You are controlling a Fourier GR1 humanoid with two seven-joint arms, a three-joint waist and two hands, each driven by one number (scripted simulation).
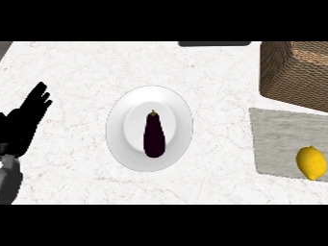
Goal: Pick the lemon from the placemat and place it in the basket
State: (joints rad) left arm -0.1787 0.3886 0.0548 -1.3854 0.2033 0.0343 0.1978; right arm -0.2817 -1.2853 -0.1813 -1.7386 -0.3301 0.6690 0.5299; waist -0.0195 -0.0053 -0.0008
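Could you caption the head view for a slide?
Yellow lemon on grey placemat, woven brown basket behind; open left hand resting.

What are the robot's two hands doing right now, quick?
Left hand: open, fingers up, resting at the left edge, holding nothing.
Right hand: not in view.
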